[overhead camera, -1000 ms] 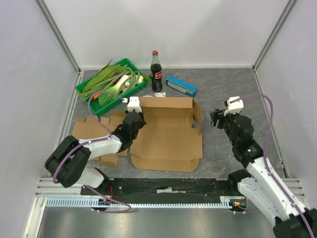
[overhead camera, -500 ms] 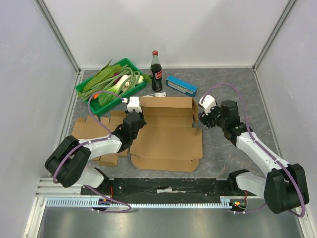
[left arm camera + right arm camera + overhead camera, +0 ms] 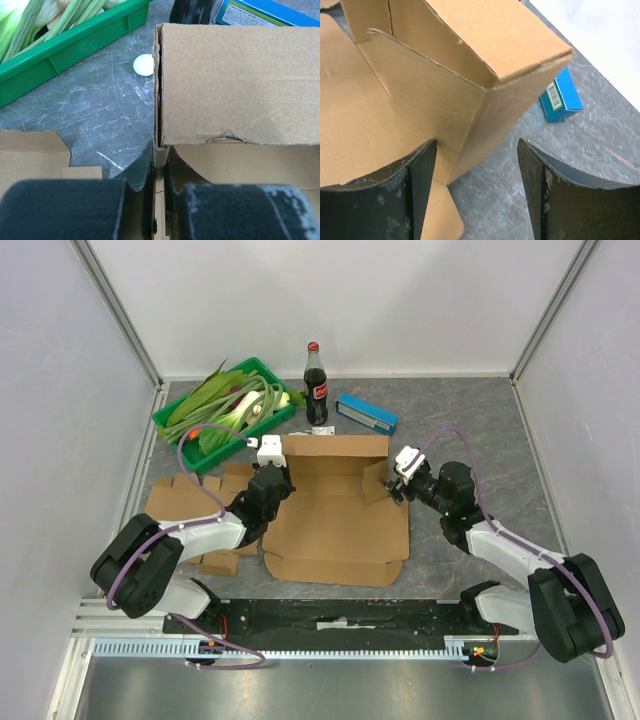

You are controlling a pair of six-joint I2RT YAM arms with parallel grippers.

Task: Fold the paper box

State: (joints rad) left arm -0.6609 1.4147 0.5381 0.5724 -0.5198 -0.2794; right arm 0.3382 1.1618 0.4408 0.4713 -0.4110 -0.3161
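**Box half up, right flap looks like the next fold**

Going left to right in the top view, there's a heap of flat cardboard (image 3: 178,500) at 9 o'clock on the table, and I can't count the pieces cleanly. Next is the left gripper (image 3: 270,484), pinched tight on the left edge of the paper box (image 3: 340,525). There's one box, mid-table, with its long axis running 9 to 3 and its back wall standing.

The right gripper (image 3: 392,488) has its jaws apart, astride the raised right flap (image 3: 374,478). The box lies at its 9 o'clock, so I reckon that arm is nearer for this fold.

Behind sit one green tray (image 3: 225,452), one cola bottle (image 3: 316,380) and one blue packet (image 3: 366,412).
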